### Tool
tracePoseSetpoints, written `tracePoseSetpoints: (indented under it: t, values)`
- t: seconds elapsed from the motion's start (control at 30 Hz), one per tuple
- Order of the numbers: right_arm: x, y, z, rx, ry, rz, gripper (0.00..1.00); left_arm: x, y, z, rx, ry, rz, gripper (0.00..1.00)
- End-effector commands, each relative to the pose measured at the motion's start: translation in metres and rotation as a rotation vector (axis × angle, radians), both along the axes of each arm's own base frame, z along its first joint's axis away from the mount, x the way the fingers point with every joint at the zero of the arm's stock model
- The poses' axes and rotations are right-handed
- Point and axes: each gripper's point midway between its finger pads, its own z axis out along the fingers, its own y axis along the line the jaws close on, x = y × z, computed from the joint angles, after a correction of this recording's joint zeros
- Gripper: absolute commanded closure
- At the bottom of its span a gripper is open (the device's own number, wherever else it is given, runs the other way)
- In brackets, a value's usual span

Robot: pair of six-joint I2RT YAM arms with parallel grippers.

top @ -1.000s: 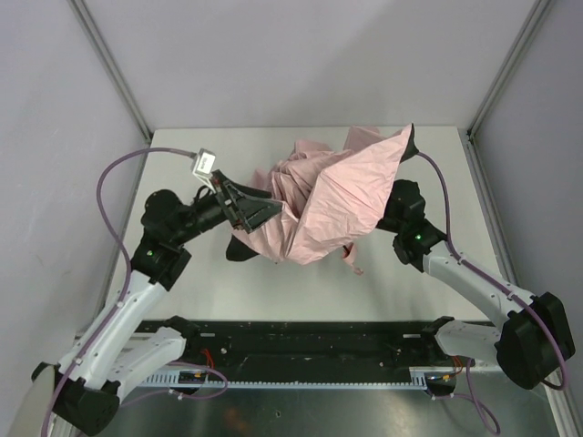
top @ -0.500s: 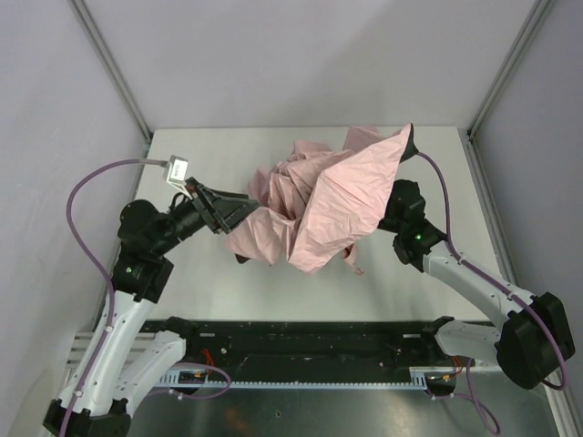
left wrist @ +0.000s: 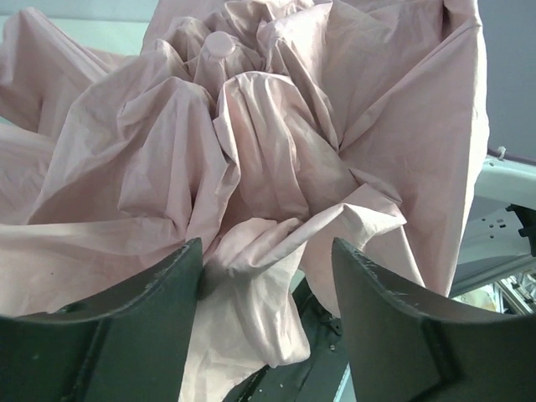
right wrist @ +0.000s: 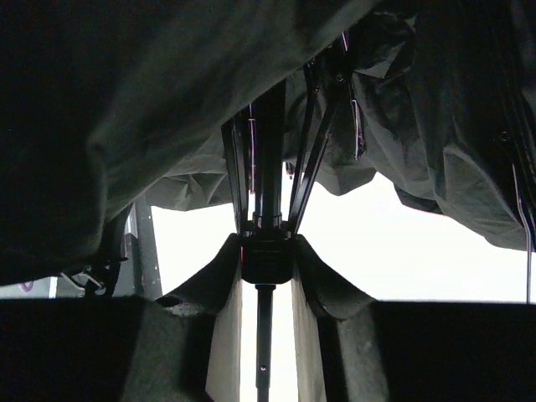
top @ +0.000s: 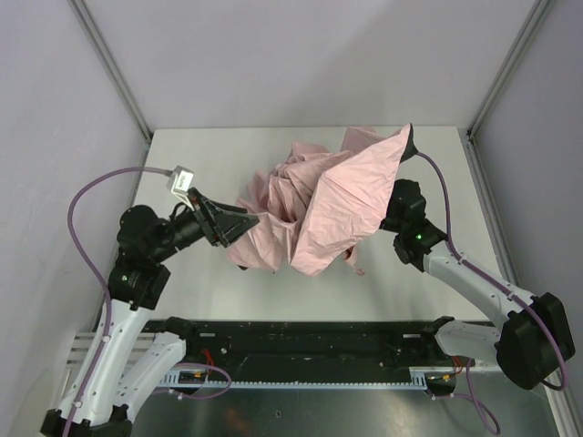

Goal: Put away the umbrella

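The umbrella (top: 319, 200) is held half collapsed above the table, a crumpled heap of pale pink fabric with one panel raised toward the back right. My left gripper (top: 244, 225) sits at its left edge. In the left wrist view this gripper (left wrist: 266, 251) is open, with a loose fold of fabric (left wrist: 251, 276) against the left finger and a gap to the right finger. My right gripper (right wrist: 266, 251) is under the canopy, hidden from the top view. It is shut on the black collar (right wrist: 266, 261) of the thin shaft (right wrist: 265, 352), below the ribs (right wrist: 318, 142) and the dark lining (right wrist: 126, 100).
The white table (top: 200, 155) is fenced by grey walls and metal posts (top: 114, 68). A black rail (top: 301, 337) runs along the near edge between the arm bases. The left arm's purple cable (top: 91, 196) loops out to the left. A small pink strap (top: 353, 264) hangs at the umbrella's near edge.
My left arm has drawn back to the left and its jaws have narrowed. The fabric's left edge has shifted a little. The right arm has not moved.
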Motion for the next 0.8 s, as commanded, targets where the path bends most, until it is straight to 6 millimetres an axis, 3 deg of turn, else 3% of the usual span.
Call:
tracePoseSetpoints:
  t: [0.0, 0.13, 0.2, 0.37, 0.5, 0.57, 0.63, 0.77]
  values:
    - [-0.006, 0.003, 0.039, 0.075, -0.118, 0.031, 1.0, -0.003, -0.002, -0.001, 0.026, -0.029, -0.036, 0.29]
    - [-0.008, 0.001, 0.043, 0.078, -0.13, 0.028, 1.0, -0.005, 0.007, -0.012, 0.036, -0.016, 0.025, 0.16]
    - [-0.008, 0.0, 0.045, 0.08, -0.134, 0.026, 1.0, -0.004, 0.011, -0.022, 0.045, 0.007, 0.057, 0.16]
    - [-0.01, 0.001, 0.044, 0.079, -0.132, 0.035, 1.0, 0.004, 0.01, -0.025, 0.057, 0.03, 0.062, 0.39]
    - [-0.013, 0.007, 0.039, 0.072, -0.123, 0.059, 1.0, 0.007, -0.005, -0.003, 0.025, -0.019, -0.006, 0.51]
    - [-0.015, 0.01, 0.036, 0.067, -0.117, 0.065, 1.0, 0.006, -0.017, 0.01, -0.001, -0.05, -0.052, 0.52]
    - [-0.017, 0.012, 0.036, 0.068, -0.116, 0.072, 1.0, 0.007, -0.026, 0.02, -0.012, -0.069, -0.073, 0.45]
    - [-0.02, 0.013, 0.038, 0.072, -0.12, 0.081, 1.0, 0.01, -0.037, 0.036, -0.048, -0.108, -0.09, 0.09]
